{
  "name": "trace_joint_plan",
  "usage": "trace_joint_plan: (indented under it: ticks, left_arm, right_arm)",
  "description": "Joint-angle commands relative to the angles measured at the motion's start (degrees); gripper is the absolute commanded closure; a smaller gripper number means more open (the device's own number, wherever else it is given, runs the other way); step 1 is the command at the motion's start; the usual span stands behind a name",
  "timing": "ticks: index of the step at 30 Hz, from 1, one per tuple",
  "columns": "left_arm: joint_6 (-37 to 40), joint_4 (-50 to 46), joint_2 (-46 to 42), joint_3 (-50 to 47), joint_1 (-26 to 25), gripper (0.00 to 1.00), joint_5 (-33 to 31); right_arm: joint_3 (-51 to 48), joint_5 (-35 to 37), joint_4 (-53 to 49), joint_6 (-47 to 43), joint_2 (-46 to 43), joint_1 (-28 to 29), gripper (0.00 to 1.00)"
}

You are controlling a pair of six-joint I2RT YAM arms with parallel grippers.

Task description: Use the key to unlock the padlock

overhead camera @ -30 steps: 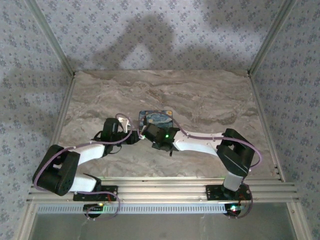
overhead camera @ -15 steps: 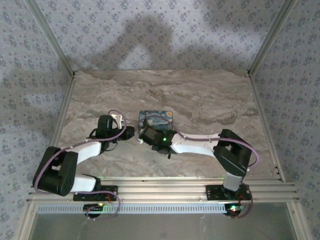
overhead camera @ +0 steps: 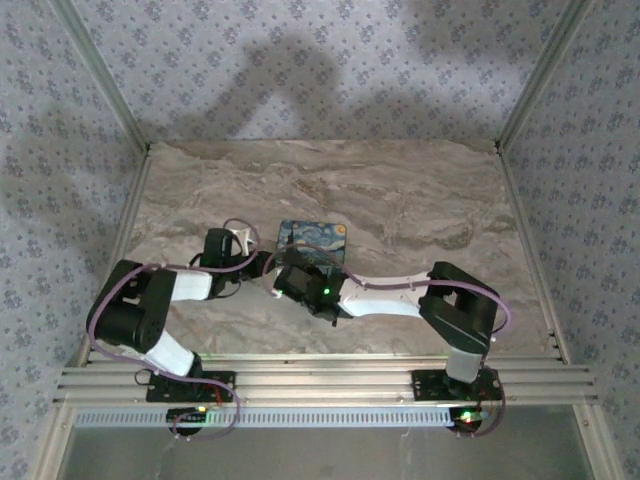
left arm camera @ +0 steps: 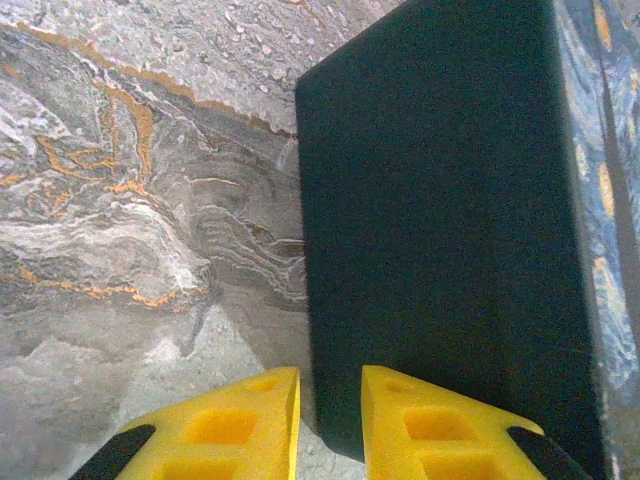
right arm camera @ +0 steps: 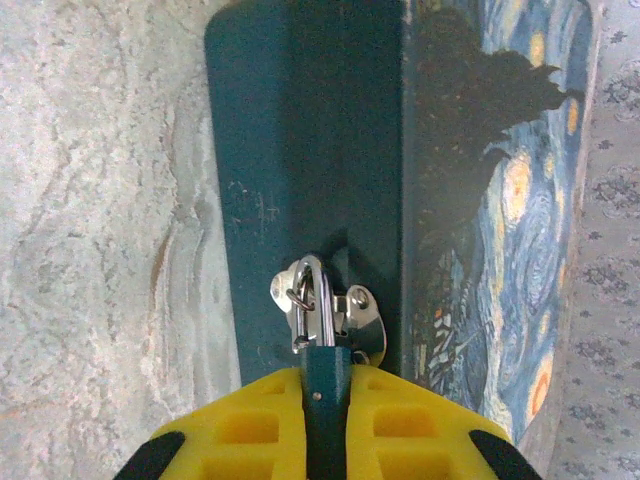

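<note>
Your right gripper (right arm camera: pixel 327 380) clamps the padlock (right arm camera: pixel 326 405), its body running straight ahead to the clasp (right arm camera: pixel 357 312) on the tin's (right arm camera: pixel 300 140) side wall, while your left gripper (left arm camera: pixel 328 378) sits beside the tin, fingers (left arm camera: pixel 235 425) slightly apart, empty.

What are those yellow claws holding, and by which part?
The right gripper pinches the padlock by its body, shackle through the tin's hasp. The left gripper holds nothing.

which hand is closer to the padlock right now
Right. The right hand is clamped on the padlock, at the hasp on the tin. The left hand is off it, facing a plain dark wall of the tin.
</note>
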Motion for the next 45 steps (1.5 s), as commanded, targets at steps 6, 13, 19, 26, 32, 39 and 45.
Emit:
trace_joint_plan:
  ticks: [6,13,19,26,32,39,45]
  left_arm:
    - [-0.23,3.49,1.00,0.72,-1.41,0.77,2.98]
    - [-0.05,3.23,-0.05,-0.56,-1.42,0.77,3.01]
    - [-0.05,3.24,-1.76,-1.99,-1.39,0.77,3.25]
    - [0.35,3.30,-4.26,-3.79,-1.42,0.77,3.34]
    - [-0.66,4.18,-6.77,-5.42,-2.02,0.77,4.12]
    - [-14.62,9.41,-12.34,-9.14,-9.61,0.77,-4.76]
    - [-23.14,15.36,-10.45,-9.65,-14.57,0.75,-9.72]
  right_arm:
    - [0.85,-3.68,6.73,4.06,2.42,-0.69,1.00]
    - [-2.30,-4.96,11.19,11.95,1.92,-2.39,1.00]
    - [-3.81,-15.19,8.76,21.36,-1.51,-5.38,1.00]
    - [-3.13,-30.94,1.77,27.04,-4.02,-10.92,1.00]
    - [-1.60,-35.14,-2.50,27.67,-3.43,-12.31,1.00]
    - [-1.07,-34.63,-0.86,29.86,-1.33,-12.04,1.00]
    - [-0.77,-34.74,0.58,31.12,-1.04,-11.92,1.00]
